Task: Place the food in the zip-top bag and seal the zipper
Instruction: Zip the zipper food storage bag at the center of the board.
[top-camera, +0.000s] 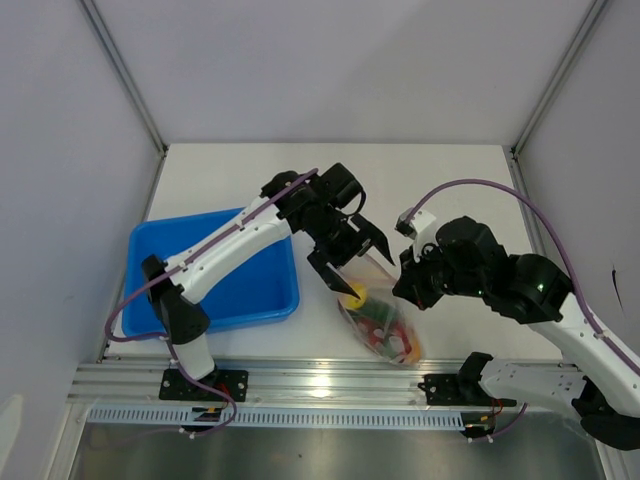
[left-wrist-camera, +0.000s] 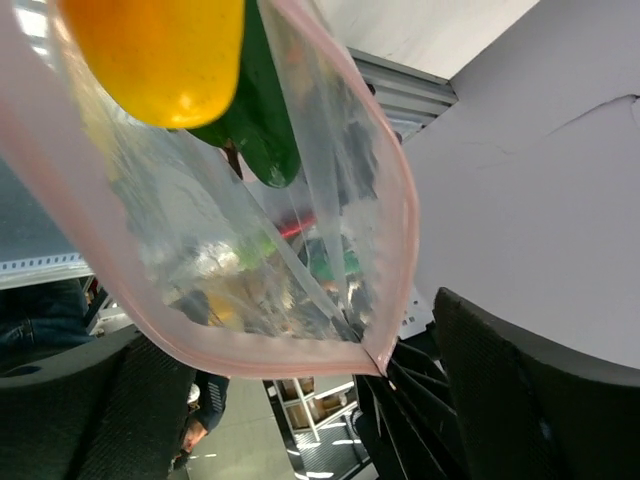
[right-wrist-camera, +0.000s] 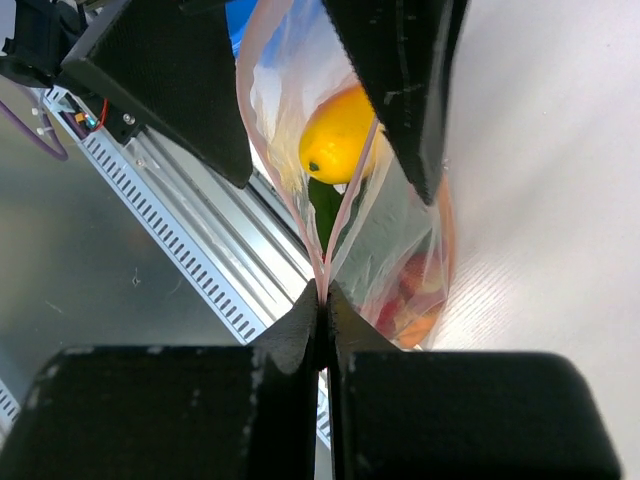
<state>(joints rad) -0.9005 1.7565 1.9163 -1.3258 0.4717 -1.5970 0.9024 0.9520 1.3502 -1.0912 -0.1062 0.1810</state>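
From above, the zip-top bag (top-camera: 383, 322) hangs from my right pincer above the table (top-camera: 450, 190) at about 5 o'clock from its middle. The blue tray (top-camera: 240, 292) sits off the bag's 9 o'clock side. That view gives me the layout, but the bag's contents are only a blur of yellow and red.

My wrist cameras fill that in. The right one looks along the bag's mouth. The yellow-orange piece (right-wrist-camera: 335, 135) sits high inside, the green piece (right-wrist-camera: 325, 203) just under it, and the red pieces (right-wrist-camera: 410, 292) are deeper, toward 5 o'clock. The left one looks straight into the mouth. There the zipper (left-wrist-camera: 405, 205) runs as a pink loop with its two sides apart, so that stretch is unsealed. The yellow-orange piece (left-wrist-camera: 160, 50) and green piece (left-wrist-camera: 262, 130) crowd in at 11 o'clock.

My left pincer (top-camera: 348, 257) is spread about as wide as it goes and holds nothing. Its two fingers (right-wrist-camera: 170, 80) stand on either side of the bag's mouth (whether they brush the plastic, I cannot tell).

My right pincer (right-wrist-camera: 322, 303) is fully closed on the bag's mouth edge, with the pink strip pinched between its tips. From above it (top-camera: 403, 268) sits at the bag's 1 o'clock corner. The left wrist view shows that same corner gathered to a point at 5 o'clock.
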